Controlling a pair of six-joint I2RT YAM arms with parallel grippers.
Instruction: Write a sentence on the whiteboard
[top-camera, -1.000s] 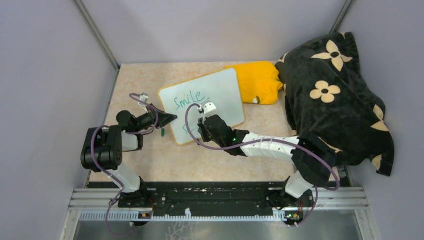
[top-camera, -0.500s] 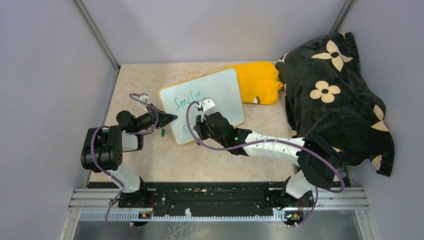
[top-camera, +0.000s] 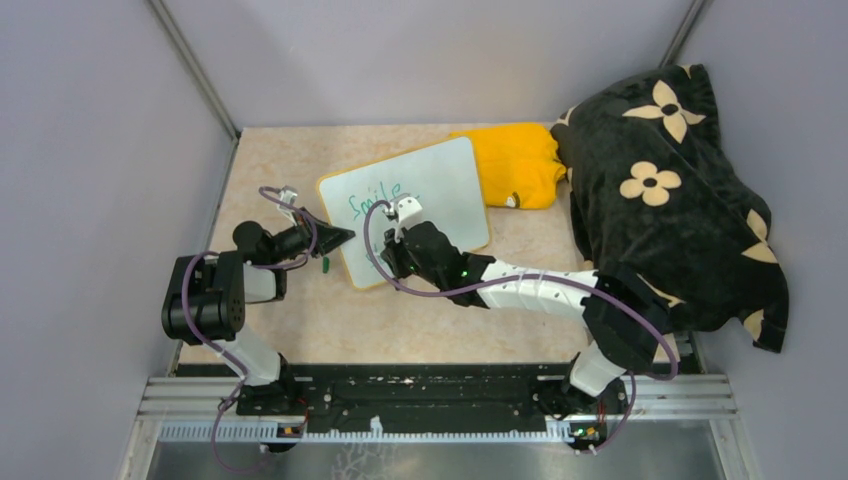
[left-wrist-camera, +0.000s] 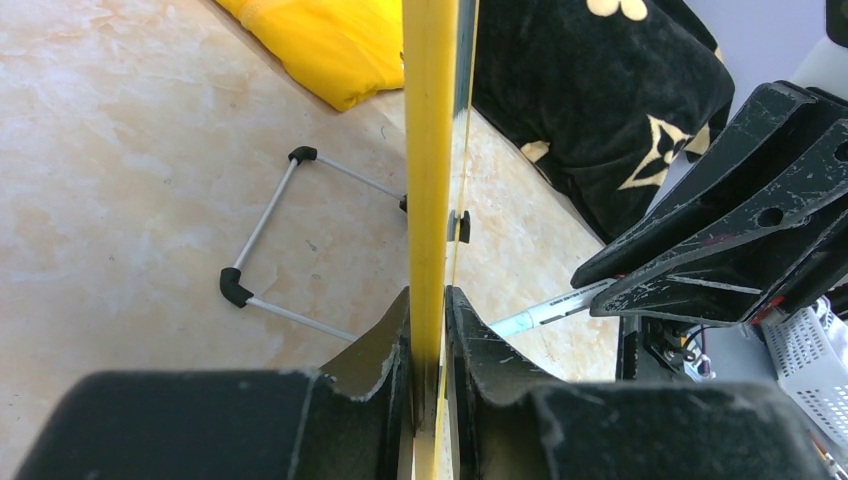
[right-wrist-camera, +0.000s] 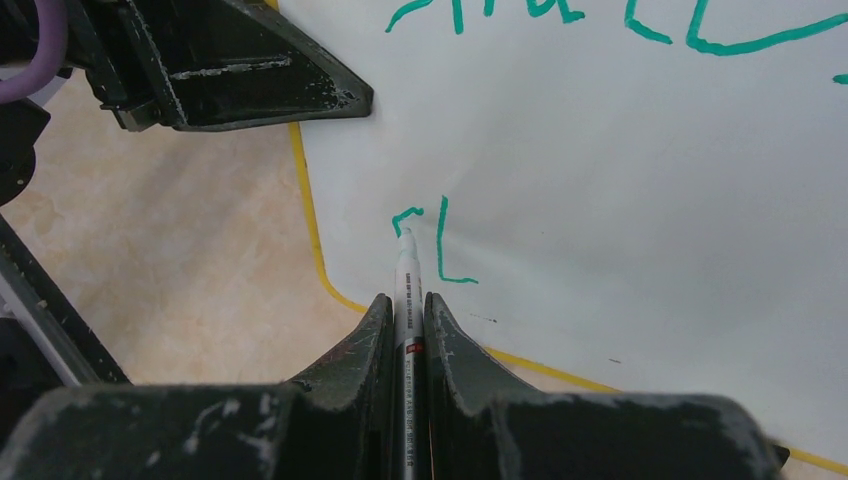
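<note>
Whiteboard (top-camera: 441, 172) rim clamped; marker (right-wrist-camera: 407, 292) tip on it.

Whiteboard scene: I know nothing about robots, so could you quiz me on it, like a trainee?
1. True or false: the left fingers clamp the whiteboard by its edge.
2. What do the right fingers hold? A) a marker; B) a cloth; C) nothing.
3. Fill in: the top word in green reads ____.
Key: 1 true; 2 A; 3 Smile.
</note>
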